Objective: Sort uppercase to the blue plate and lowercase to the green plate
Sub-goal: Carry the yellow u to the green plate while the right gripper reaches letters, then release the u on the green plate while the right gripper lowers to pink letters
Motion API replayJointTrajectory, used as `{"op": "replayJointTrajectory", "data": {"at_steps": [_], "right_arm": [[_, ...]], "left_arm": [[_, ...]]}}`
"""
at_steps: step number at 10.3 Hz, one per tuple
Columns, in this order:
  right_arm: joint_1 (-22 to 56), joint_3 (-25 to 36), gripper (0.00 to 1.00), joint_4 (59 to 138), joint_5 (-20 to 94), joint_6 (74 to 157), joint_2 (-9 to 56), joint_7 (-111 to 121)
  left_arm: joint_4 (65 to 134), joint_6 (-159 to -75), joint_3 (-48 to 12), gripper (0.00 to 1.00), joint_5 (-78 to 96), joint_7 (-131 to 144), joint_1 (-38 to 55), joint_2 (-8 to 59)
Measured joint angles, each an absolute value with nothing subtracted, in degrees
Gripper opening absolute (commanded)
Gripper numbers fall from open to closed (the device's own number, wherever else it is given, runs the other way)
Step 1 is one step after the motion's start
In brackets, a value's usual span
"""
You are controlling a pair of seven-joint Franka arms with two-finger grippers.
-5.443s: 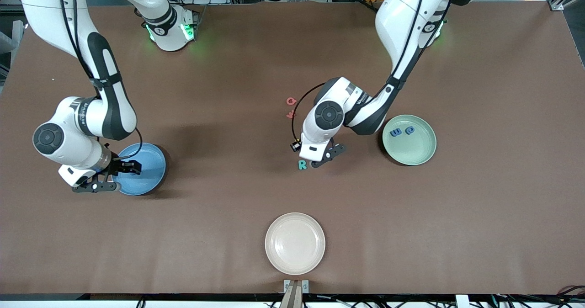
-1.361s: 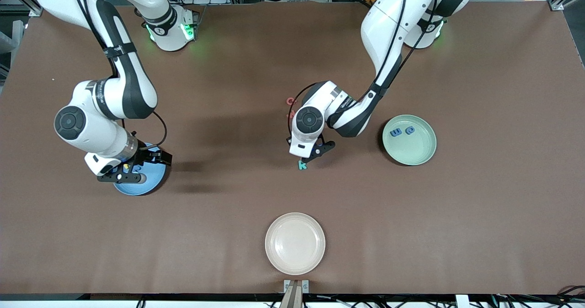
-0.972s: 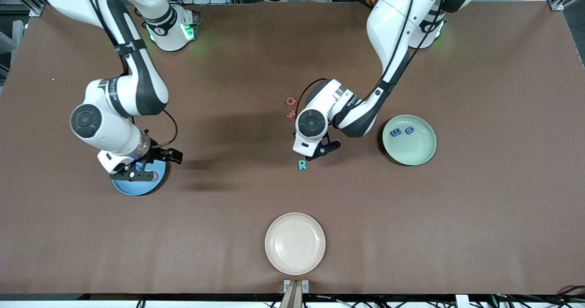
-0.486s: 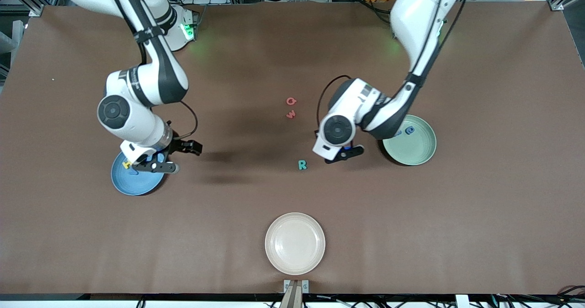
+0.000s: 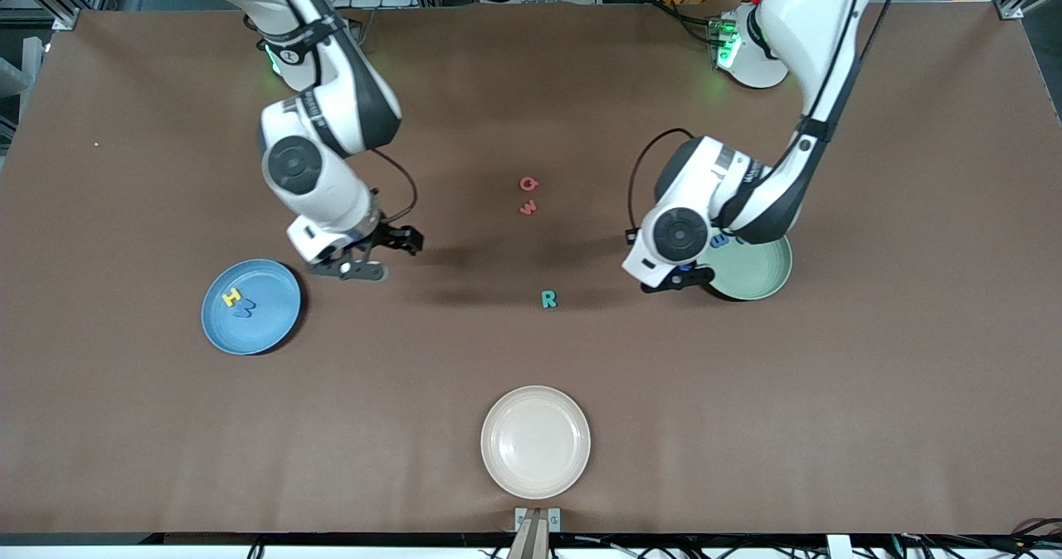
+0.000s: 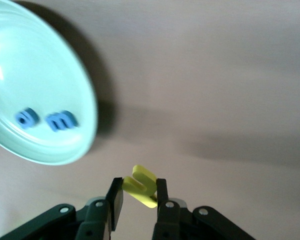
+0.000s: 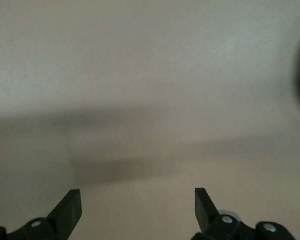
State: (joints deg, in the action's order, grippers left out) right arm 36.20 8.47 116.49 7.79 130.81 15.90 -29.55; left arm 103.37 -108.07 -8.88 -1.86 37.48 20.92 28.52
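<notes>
My left gripper (image 5: 682, 279) is shut on the yellow h-like letter (image 6: 140, 186) and holds it over the table beside the green plate (image 5: 753, 275). That plate (image 6: 45, 65) holds the blue m (image 6: 61, 120) and the blue rounded letter (image 6: 27, 118). My right gripper (image 5: 377, 256) is open and empty (image 7: 136, 205) over bare table, between the blue plate (image 5: 270, 327) and the table's middle. The blue plate holds the yellow H (image 5: 231, 297) and the blue M (image 5: 244, 308). The red Q (image 5: 528, 183), red w (image 5: 528, 207) and teal R (image 5: 548, 298) lie on the table mid-way.
A cream plate (image 5: 535, 441) stands nearest the front camera, with nothing in it. The left arm's wrist covers part of the green plate in the front view.
My right gripper has left the blue plate and moved toward the table's middle, uncovering H and M. My left gripper has moved from beside the R to the green plate's edge, carrying the yellow letter.
</notes>
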Motion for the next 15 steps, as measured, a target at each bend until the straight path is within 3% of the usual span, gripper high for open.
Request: {"op": "replayJointTrajectory", "data": {"at_steps": [4, 10, 13, 15], "right_arm": [[47.0, 8.3, 1.0, 118.2, 7.8, 135.9, 18.1, -40.9], [61.6, 8.2, 1.0, 118.4, 7.8, 147.1, 26.7, -55.3], [66.2, 8.3, 1.0, 118.3, 7.8, 148.2, 29.4, -59.1], [67.7, 8.3, 1.0, 117.8, 7.8, 148.3, 30.1, -60.5]], "left_arm": [[117.0, -115.5, -9.2, 0.14, -3.7, 22.1, 10.1, 20.5], [123.0, -127.2, -9.3, 0.14, -9.4, 15.5, 3.9, 20.4], [124.4, -130.2, -9.5, 0.15, -14.2, 15.5, 3.3, 22.4], [125.0, -131.4, -9.5, 0.26, -15.7, 15.5, 2.2, 22.6]]}}
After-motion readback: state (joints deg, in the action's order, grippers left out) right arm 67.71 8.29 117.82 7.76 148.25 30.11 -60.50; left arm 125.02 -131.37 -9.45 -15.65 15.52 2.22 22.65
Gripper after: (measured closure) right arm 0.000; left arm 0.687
